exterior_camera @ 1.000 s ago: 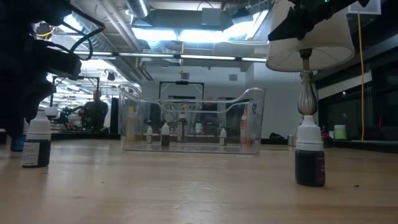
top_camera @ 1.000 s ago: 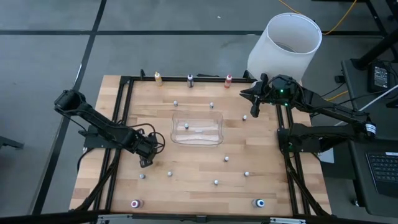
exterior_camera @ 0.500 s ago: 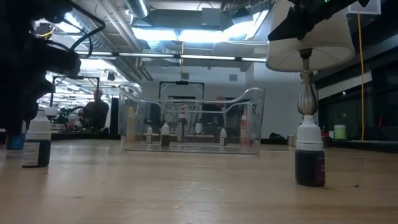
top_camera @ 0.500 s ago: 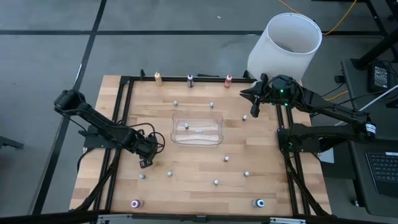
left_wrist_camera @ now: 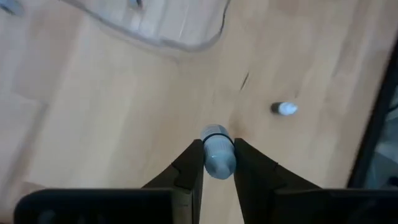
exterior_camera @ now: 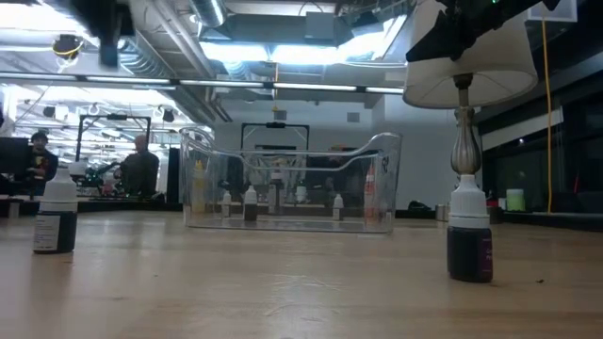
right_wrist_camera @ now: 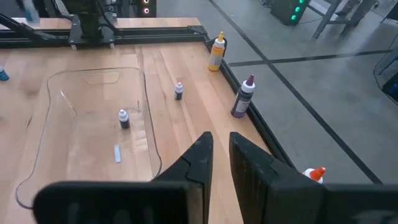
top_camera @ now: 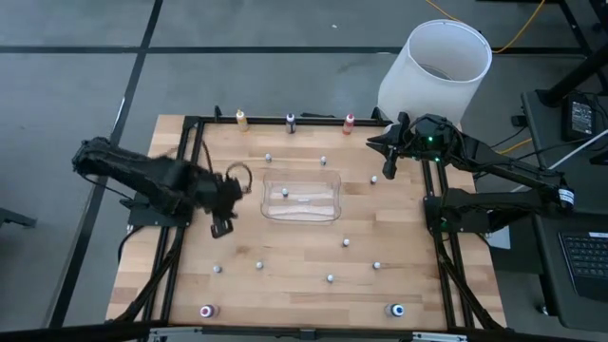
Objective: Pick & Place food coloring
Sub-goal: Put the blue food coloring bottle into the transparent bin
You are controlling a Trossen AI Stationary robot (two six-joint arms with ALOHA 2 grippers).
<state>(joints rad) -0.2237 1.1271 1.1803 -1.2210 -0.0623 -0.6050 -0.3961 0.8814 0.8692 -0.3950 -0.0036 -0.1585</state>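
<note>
Five food coloring bottles stand upright on the wooden table: yellow-orange (top_camera: 241,118), dark purple (top_camera: 291,121) and red (top_camera: 350,122) along the far edge, pink (top_camera: 207,311) and blue (top_camera: 396,310) near the near edge. My left gripper (top_camera: 220,226) hangs above the table just left of the clear tray (top_camera: 266,195), shut on a small pale-capped vial (left_wrist_camera: 217,155). My right gripper (top_camera: 388,167) waits over the far right of the table, fingers nearly together, holding nothing. My left gripper pinches the small vial between its two fingers (left_wrist_camera: 191,163), which point down from above. The pale cap end (left_wrist_camera: 217,142) faces the camera and stands past the fingertips. The vial is lifted clear of the table; its lower part is hidden by the cap.
Several small whitish-grey pieces lie scattered on the wood, such as one (top_camera: 217,269), another (top_camera: 258,266) and one inside the tray (top_camera: 285,193). A black frame (top_camera: 190,142) runs along the table's edges. A white cylinder (top_camera: 437,71) stands beyond the far right corner.
My left gripper has risen quickly from the table top and moved toward the far edge, beside the tray's left end, carrying the vial lifted clear. In the low view the arm has left the space behind the left bottle.
</note>
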